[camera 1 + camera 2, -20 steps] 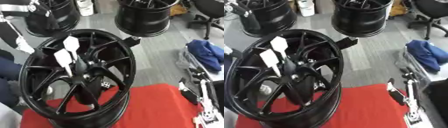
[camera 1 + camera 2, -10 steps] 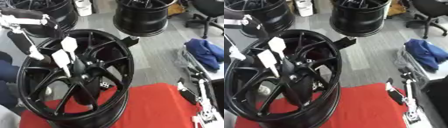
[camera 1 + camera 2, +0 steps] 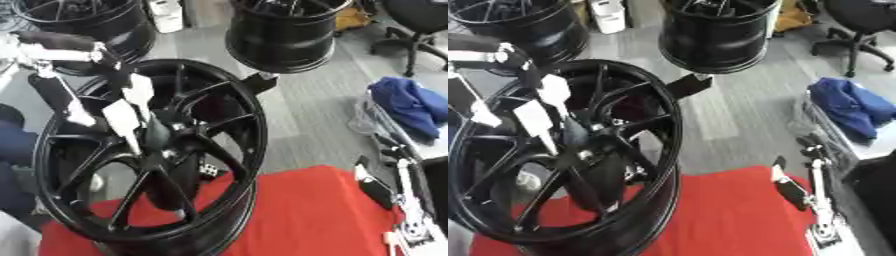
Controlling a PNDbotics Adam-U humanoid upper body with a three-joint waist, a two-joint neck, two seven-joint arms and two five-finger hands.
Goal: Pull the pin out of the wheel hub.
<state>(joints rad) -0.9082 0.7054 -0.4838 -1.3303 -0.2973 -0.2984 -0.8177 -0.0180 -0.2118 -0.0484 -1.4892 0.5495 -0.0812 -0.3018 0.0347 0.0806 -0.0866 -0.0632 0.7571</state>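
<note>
the black wheel hub (image 3: 153, 155) lies flat, spoked face up, its lower rim on the red cloth (image 3: 306, 215) that covers the tabletop. it looks like heavy, rigid metal, the sort of thing that could shift or tip if pulled sideways. white tag-like pieces (image 3: 127, 112) sit along the spokes near the centre; i cannot tell which part is the pin, though it is probably at or beside the dark centre boss (image 3: 171, 132), and being small and smooth it may slip.

the left hand (image 3: 66, 102) comes in from the upper left on a black and white arm, black and white fingers reaching over the wheel's rim towards the white pieces. they are blurred, so i cannot tell how far open they are or whether they have hold of anything. the right hand (image 3: 802, 192) shows low at the right edge, idle, fingers looking relaxed and holding nothing.

i'd judge the best hold is a pinch on the pin's exposed end, pulling straight along its axis while the rim is braced.

behind, on the grey floor, stand two more black wheels (image 3: 280, 30); a blue cloth (image 3: 407, 102) lies at right.
</note>
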